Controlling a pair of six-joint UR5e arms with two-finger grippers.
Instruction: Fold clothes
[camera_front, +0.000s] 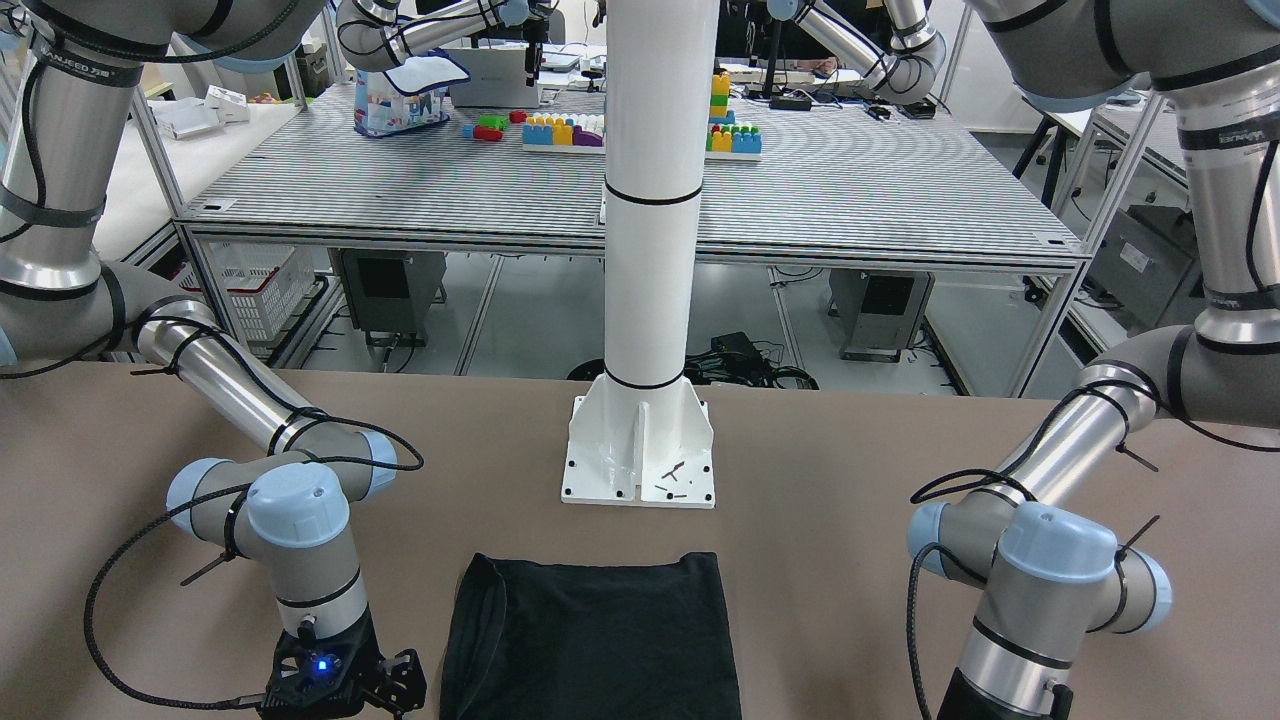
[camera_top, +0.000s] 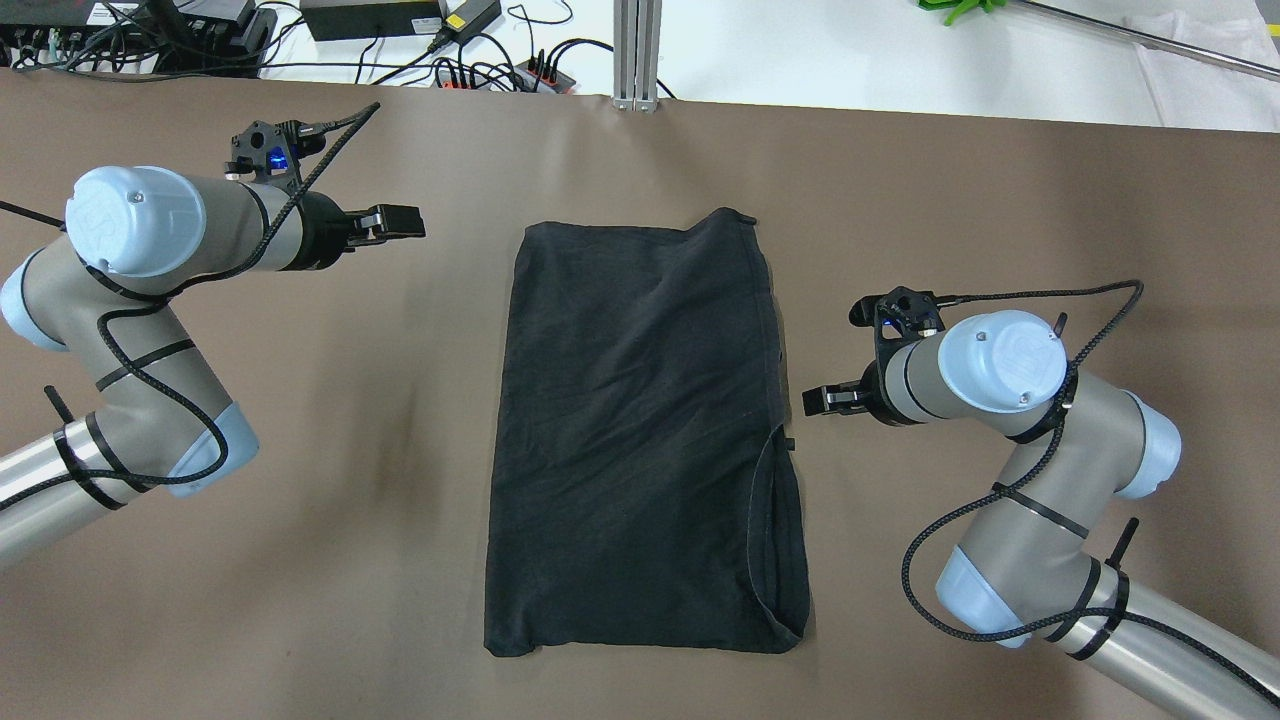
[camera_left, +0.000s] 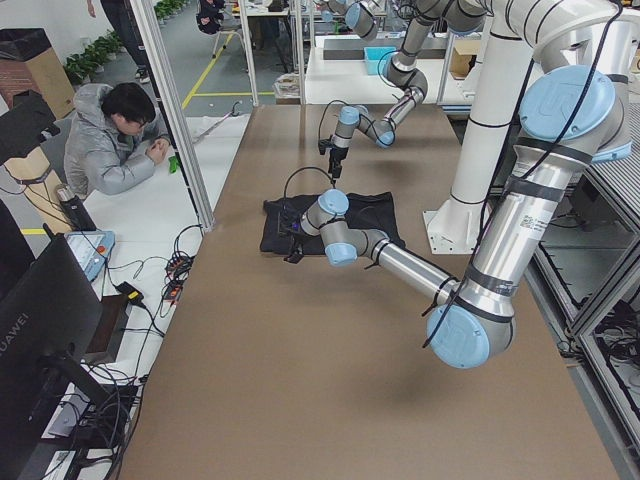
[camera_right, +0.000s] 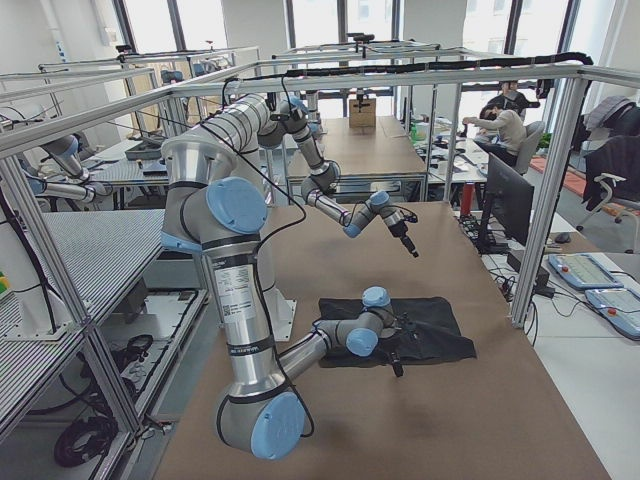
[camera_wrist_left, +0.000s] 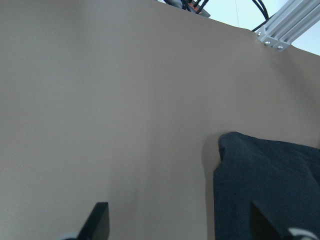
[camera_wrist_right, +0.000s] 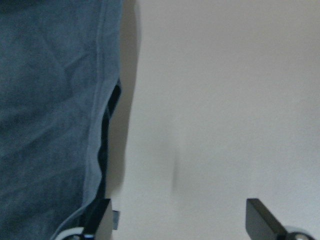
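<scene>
The black garment (camera_top: 640, 430) lies flat on the brown table as a long rectangle, with a hemmed opening at its near right corner. It also shows in the front view (camera_front: 600, 640). My left gripper (camera_top: 403, 222) is open and empty, hovering left of the garment's far left corner; in the left wrist view the gripper (camera_wrist_left: 180, 227) has that corner (camera_wrist_left: 265, 185) just ahead on the right. My right gripper (camera_top: 814, 400) is open and empty, close beside the garment's right edge. In the right wrist view the gripper (camera_wrist_right: 182, 222) has the hem (camera_wrist_right: 50, 100) on the left.
The white pole's base plate (camera_front: 640, 470) stands on the table (camera_top: 300, 450) at the robot's side of the garment. Cables and power strips (camera_top: 480, 70) lie beyond the table's far edge. A person (camera_left: 115, 145) sits off the far side of the table.
</scene>
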